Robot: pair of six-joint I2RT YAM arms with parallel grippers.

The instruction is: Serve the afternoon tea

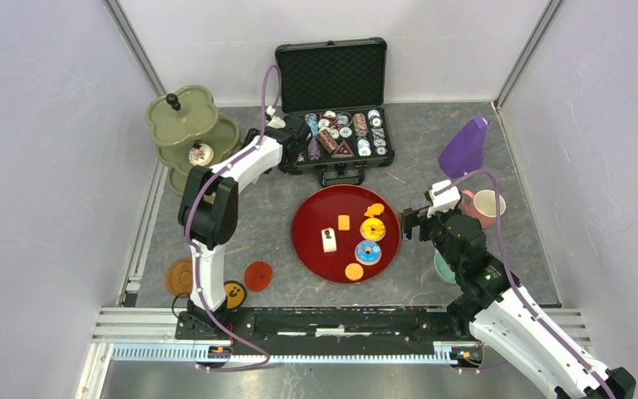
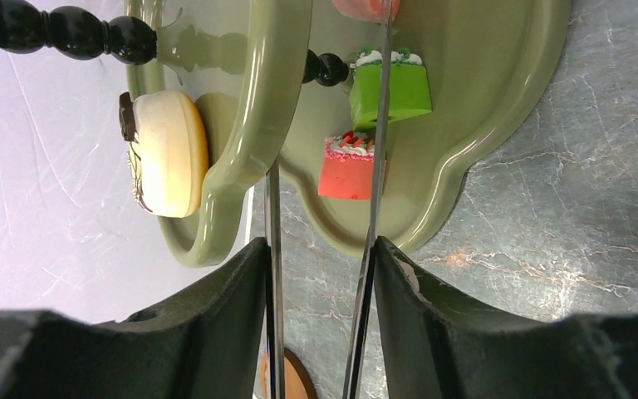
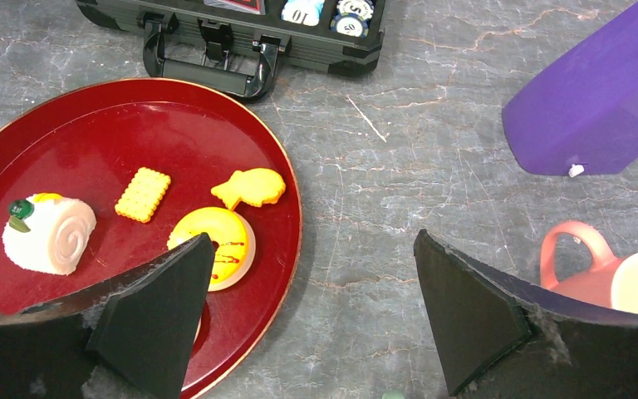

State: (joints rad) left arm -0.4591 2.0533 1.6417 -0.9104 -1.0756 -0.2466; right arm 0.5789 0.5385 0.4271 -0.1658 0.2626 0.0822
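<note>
Nearest, at the lower left of the overhead frame, three saucers lie on the tabletop (image 1: 507,133): an orange saucer (image 1: 179,276), a red saucer (image 1: 257,275) and a yellow saucer (image 1: 234,293) half hidden by the left arm's base. At centre the dark-red tray (image 1: 311,218) carries six pieces not yet served: one white roll cake (image 1: 329,239), two donuts, a yellow donut (image 1: 373,229) and a blue donut (image 1: 368,252), and three orange biscuits, a square biscuit (image 1: 343,222), a fish biscuit (image 1: 375,209) and a round biscuit (image 1: 354,271). The right pincer (image 3: 313,241) hangs just right of the tray, jaws wide apart and empty. Two cups show: the teal cup (image 1: 443,268), tucked against the right arm, and the pink cup (image 1: 486,206). I would worry that a reach for the yellow donut skids it across the glossy tray, or that the arm nudges the teal cup. Farther off, upper left, the left pincer (image 2: 322,274) faces the three-tier stand (image 2: 507,100), jaws holding a pair of metal tongs. The stand holds one cream donut (image 2: 170,154), a red cake slice (image 2: 345,170), a green cake slice (image 2: 403,91) and a pink piece cut off at the frame's top. Backing away carelessly could catch a tier's lip and tip the stand. At the far edge sits the open poker case (image 1: 332,79).
</note>
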